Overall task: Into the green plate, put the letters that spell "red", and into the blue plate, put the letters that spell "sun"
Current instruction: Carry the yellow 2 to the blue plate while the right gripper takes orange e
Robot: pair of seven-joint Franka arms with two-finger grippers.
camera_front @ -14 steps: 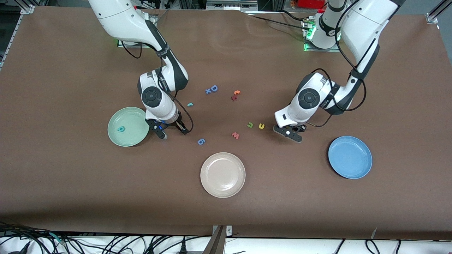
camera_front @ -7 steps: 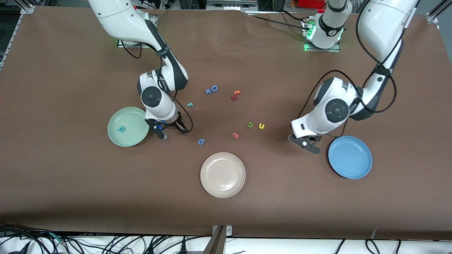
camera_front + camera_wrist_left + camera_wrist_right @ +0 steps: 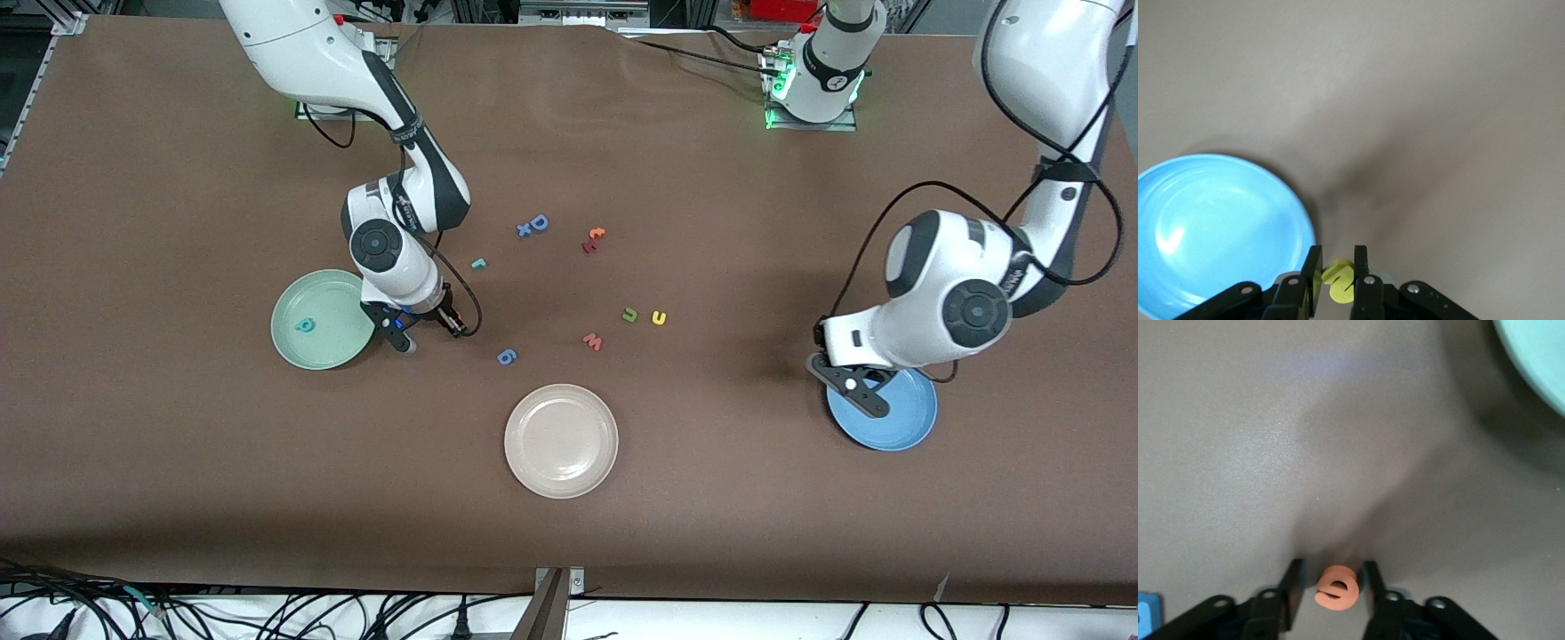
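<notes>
One s (image 3: 1338, 281) clamped in left fingers (image 3: 1313, 273) over blue plate (image 3: 1218, 220), right fingers (image 3: 1293, 587) apart astride e (image 3: 1337, 588)

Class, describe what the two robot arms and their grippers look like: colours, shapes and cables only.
Both arms have glossy white rounded shells with dark grey joint bands and round dark caps at the wrists. Loose black cables loop alongside each forearm. The left gripper and right gripper are black, each with two slim flat fingers. Green lights glow at both bases.
</notes>
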